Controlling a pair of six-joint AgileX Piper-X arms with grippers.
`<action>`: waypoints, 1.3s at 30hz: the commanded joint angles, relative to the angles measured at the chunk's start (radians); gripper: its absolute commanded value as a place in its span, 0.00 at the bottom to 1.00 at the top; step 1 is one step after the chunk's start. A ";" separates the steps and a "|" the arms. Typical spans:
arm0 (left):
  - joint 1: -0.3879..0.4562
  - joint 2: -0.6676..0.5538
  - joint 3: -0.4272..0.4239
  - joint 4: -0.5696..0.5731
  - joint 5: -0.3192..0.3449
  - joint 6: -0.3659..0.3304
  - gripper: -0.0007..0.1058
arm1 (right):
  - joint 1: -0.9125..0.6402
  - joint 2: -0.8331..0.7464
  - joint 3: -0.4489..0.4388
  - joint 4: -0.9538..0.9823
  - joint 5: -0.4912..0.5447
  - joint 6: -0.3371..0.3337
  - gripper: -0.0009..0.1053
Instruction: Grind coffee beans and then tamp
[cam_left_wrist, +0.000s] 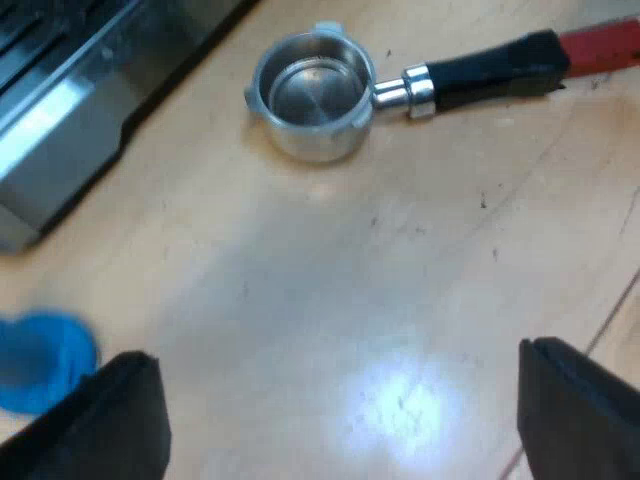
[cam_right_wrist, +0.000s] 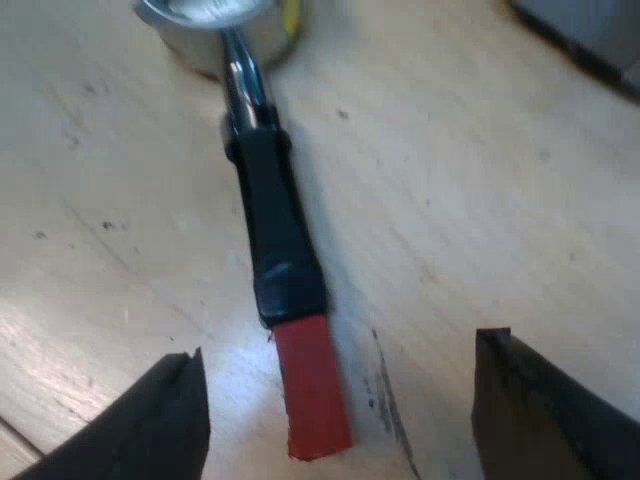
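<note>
The wooden table (cam_left_wrist: 400, 300) bears the espresso machine (cam_left_wrist: 70, 110), and near it the loose metal holder (cam_left_wrist: 310, 95) lies with its empty basket facing up. My right gripper (cam_right_wrist: 340, 350) is spread wide with the handle's red end (cam_right_wrist: 312, 395) between its fingers, untouched. My left gripper (cam_left_wrist: 340, 400) is also spread and holds nothing, with the blue tamper (cam_left_wrist: 45, 360) just beside one finger.

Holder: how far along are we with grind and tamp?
Done: nothing; the holder lies loose and empty on the table. In hand: right gripper open astride its red end, no grip yet. To do: lock into the machine, grind, tamp; the tamper sits by the open left gripper.
</note>
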 joint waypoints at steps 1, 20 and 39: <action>-0.007 -0.043 -0.042 0.077 -0.020 -0.083 0.69 | 0.001 -0.052 -0.038 -0.052 -0.002 -0.079 0.55; -0.007 -0.055 -0.122 0.076 -0.169 -0.193 0.69 | 0.002 0.033 0.017 -0.567 -0.156 -0.361 0.61; -0.007 0.024 -0.122 0.018 -0.241 -0.264 0.69 | 0.169 0.256 0.017 -0.735 -0.033 -0.370 0.69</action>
